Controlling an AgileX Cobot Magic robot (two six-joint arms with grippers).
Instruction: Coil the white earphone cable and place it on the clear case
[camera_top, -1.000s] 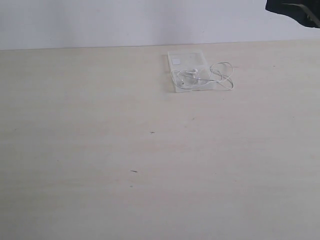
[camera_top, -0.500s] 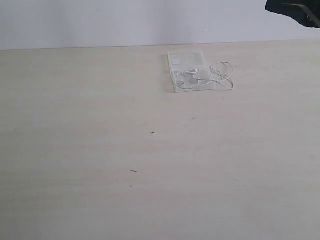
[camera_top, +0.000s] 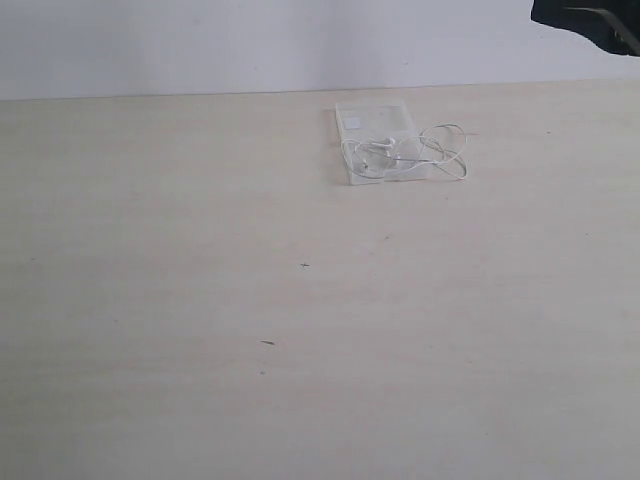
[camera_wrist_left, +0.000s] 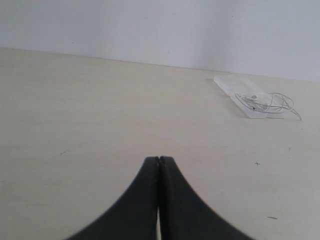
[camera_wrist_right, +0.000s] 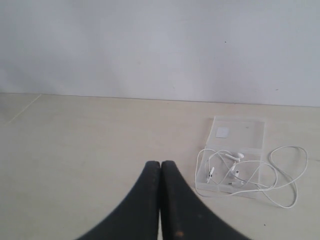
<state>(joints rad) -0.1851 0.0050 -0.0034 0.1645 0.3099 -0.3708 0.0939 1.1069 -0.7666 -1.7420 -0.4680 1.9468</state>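
My left fingers (camera_wrist_left: 159, 163) are pressed together with nothing between them, and so are my right fingers (camera_wrist_right: 160, 166). Both pairs hang over the table (camera_top: 200, 300), well apart from the work.

In the exterior view the clear case (camera_top: 375, 122) lies flat at about 1 o'clock from the table's middle, near the far edge. The earphone cable (camera_top: 400, 152) is bunched in loose loops, with the earbuds on the case's near half. A couple of loops spill off its 3 o'clock side onto the table.

I judge the coiling and placing largely done, though loosely. Tidying would mean spreading my right fingers, coming in from the 3 o'clock side, pinching the stray loops and laying them onto the case. The wire is very thin and the case looks light, so I'd go gently or risk shoving the case.

Otherwise I see only a few dark specks (camera_top: 268, 343), the wall (camera_top: 200, 40) and a dark piece of arm (camera_top: 590, 20) at 1 o'clock. Nothing blocks the approach.
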